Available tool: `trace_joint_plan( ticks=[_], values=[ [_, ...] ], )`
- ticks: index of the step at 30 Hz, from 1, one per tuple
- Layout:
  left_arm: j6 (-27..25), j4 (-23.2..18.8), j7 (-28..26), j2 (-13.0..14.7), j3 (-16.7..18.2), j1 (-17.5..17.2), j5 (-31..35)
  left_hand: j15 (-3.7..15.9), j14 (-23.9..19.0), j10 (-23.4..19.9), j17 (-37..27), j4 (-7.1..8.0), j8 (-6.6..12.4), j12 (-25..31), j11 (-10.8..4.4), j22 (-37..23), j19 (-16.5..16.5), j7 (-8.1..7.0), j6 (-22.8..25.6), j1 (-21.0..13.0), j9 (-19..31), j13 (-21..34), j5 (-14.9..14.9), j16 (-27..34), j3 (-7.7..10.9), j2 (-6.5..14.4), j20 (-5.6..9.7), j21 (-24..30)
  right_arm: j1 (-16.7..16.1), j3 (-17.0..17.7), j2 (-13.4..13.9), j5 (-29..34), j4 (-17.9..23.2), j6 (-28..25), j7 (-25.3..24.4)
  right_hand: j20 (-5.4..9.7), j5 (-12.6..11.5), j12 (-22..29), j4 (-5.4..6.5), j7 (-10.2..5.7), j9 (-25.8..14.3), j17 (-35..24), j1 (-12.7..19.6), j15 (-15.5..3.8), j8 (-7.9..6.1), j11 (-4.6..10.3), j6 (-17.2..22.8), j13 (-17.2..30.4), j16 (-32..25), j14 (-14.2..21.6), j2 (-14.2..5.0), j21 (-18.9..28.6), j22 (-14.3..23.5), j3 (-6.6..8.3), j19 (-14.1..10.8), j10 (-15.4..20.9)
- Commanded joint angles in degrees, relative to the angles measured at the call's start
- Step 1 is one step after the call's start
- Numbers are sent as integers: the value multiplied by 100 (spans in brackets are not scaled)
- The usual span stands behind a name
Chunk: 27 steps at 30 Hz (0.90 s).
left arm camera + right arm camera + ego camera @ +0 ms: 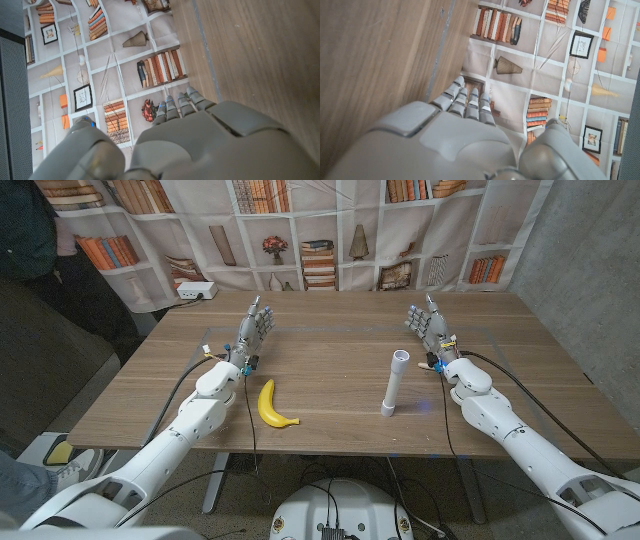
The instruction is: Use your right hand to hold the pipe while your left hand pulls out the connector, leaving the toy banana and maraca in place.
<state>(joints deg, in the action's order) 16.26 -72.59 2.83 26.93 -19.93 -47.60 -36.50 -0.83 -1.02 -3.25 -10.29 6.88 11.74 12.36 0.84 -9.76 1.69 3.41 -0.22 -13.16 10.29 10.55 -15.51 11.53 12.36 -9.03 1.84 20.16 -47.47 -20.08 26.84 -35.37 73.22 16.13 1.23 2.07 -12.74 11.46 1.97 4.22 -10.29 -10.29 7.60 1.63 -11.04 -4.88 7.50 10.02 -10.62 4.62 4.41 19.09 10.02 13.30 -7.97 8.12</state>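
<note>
White plastic, the pipe (393, 382) stands upright toward the surface's near edge, right of its middle, running from a grey connector (388, 409) at the base to an open mouth at the top. It looks light, rigid and smooth, so it would likely roll or slip under a loose grip; my judgement is that the right hand (430, 326) should wrap the mid-length firmly while the left hand (255, 328) takes the connector and pulls straight along the axis. Both hands stand upright well apart from the pipe, fingers (262, 317) extended and spread, holding nothing. A banana (272, 405) lies near the near edge, left of the pipe; I see no maraca. The head view gives this layout; the wrist views show each hand's back, the wood grain and a bookshelf backdrop (125, 65).
</note>
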Motion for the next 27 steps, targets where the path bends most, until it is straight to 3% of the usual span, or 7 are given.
trace_joint_plan(
  ticks=[1,14,27],
  values=[
    [-144,-107,250,-258,360,-175,285,-49,26,-60,-13,-19,28,26,4,-19,23,50,11,-64,24,18,-42,14,32,40,148,21,-243,433,-302,384,177,-61,73,84,-26,40,-31,-25,-23,-7,65,-8,-31,17,48,32,-33,42,-5,11,19,38,-34,63],
    [-304,-667,392,-215,771,-566,415,-51,6,-83,-11,-45,30,22,-4,-20,31,55,51,-116,25,19,-65,6,31,77,128,-20,-605,806,-330,647,684,-122,193,85,-42,49,-81,-29,-24,-3,121,-21,-32,43,61,32,-32,63,23,-17,17,29,-56,96],
    [-445,-810,457,-212,860,-604,585,-44,-38,-131,-8,-92,30,22,4,-21,5,47,94,-214,26,20,-92,3,42,127,131,-62,-1103,1059,-312,892,1223,-6,46,99,-70,72,-150,46,-25,1,201,-20,-55,52,158,33,-53,167,57,-41,17,14,-148,177]
  ],
)
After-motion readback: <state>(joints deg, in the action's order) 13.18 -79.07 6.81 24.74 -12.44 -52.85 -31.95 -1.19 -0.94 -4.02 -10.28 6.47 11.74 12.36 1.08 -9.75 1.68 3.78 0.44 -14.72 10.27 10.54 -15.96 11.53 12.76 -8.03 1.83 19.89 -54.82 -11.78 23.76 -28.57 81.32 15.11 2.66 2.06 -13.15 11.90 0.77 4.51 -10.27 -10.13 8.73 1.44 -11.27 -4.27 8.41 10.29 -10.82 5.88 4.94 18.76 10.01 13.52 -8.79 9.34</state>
